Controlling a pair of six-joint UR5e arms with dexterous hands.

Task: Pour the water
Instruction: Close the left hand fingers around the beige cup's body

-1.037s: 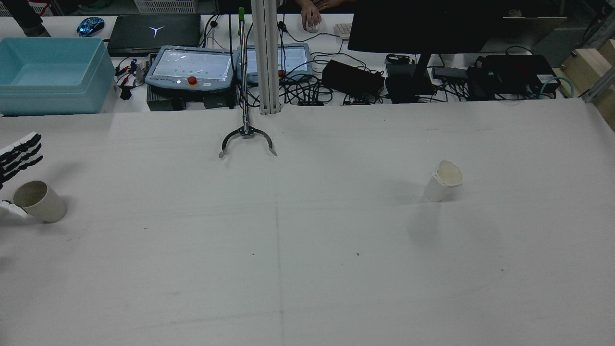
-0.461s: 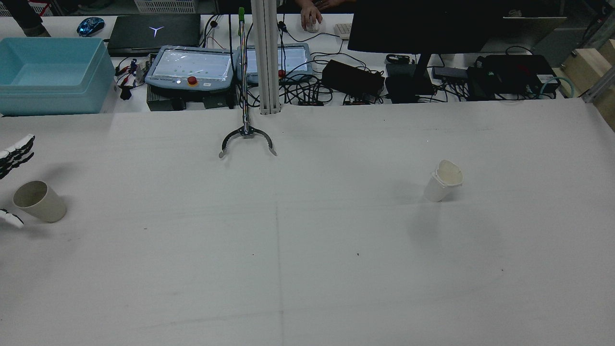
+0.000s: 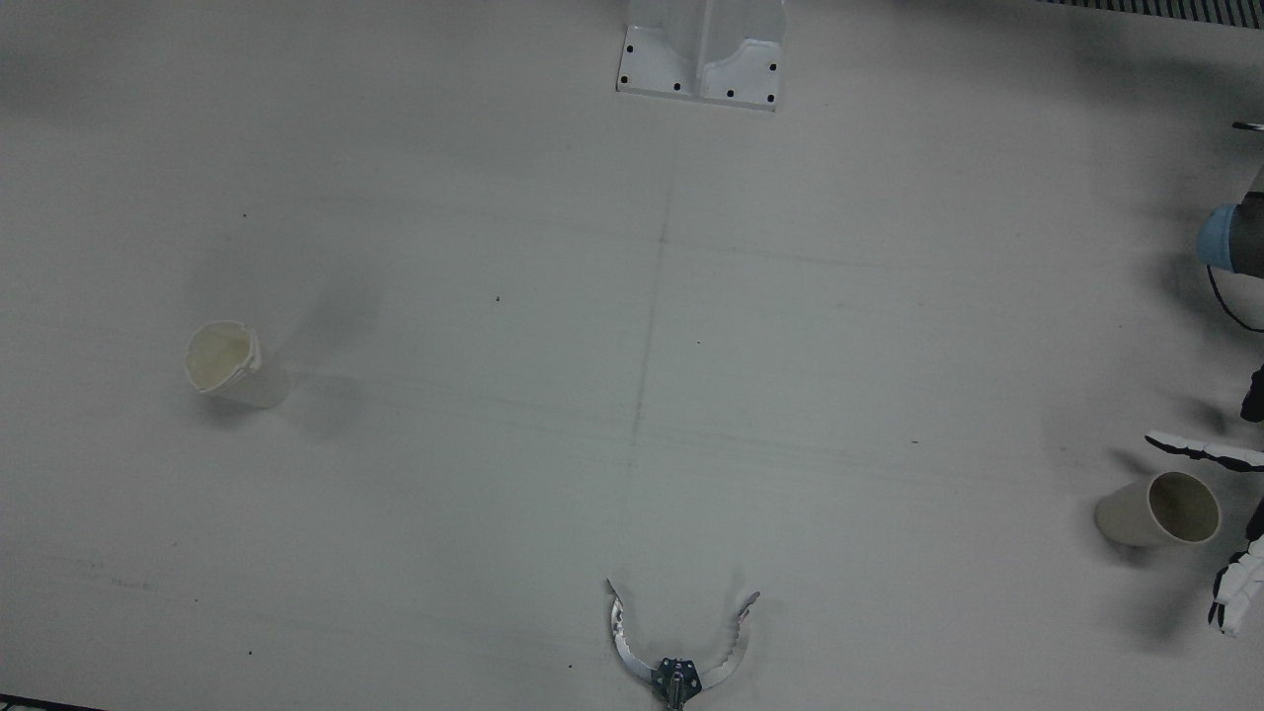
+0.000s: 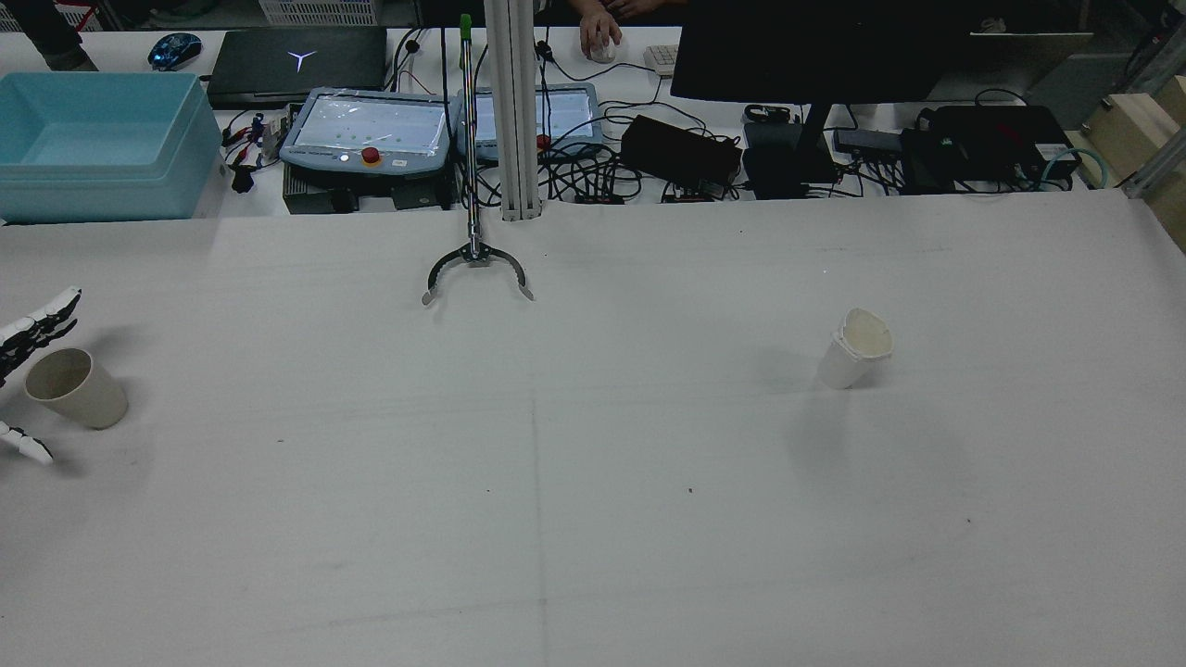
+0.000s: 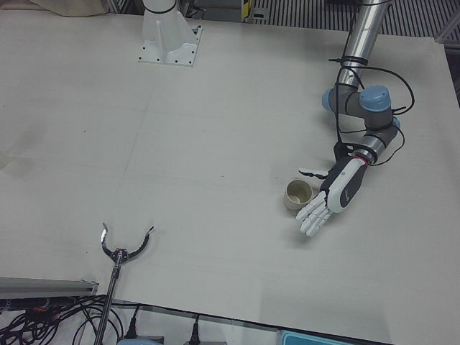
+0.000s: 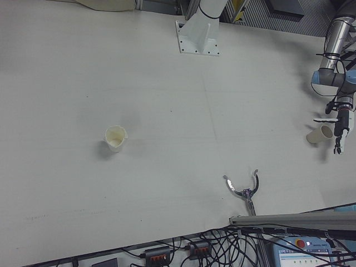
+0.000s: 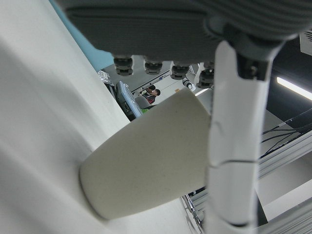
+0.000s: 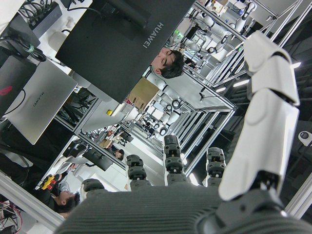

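A beige paper cup [image 4: 74, 387] stands at the table's left edge, also in the front view [image 3: 1160, 511] and left-front view [image 5: 297, 194]. My left hand [image 5: 338, 192] is open beside it, fingers [image 4: 37, 322] behind the cup and thumb [image 4: 28, 449] in front, not gripping it. In the left hand view the cup [image 7: 146, 165] fills the middle, next to the thumb [image 7: 234, 146]. A white cup [image 4: 857, 347] with a crumpled rim stands alone on the right half, also in the front view [image 3: 225, 363] and right-front view [image 6: 115, 138]. My right hand [image 8: 195, 195] shows only in its own view, open, empty, facing up and away from the table.
A metal grabber claw [image 4: 477, 269] lies on the table's far middle, also in the front view [image 3: 679, 642]. A blue bin [image 4: 93, 139], teach pendants and cables sit beyond the far edge. A pedestal base [image 3: 701, 59] is bolted on the robot side.
My left hand's thumb has come off the beige cup. The hand came down, and its fingers and thumb now sit lower in the view. Both cups stayed put.
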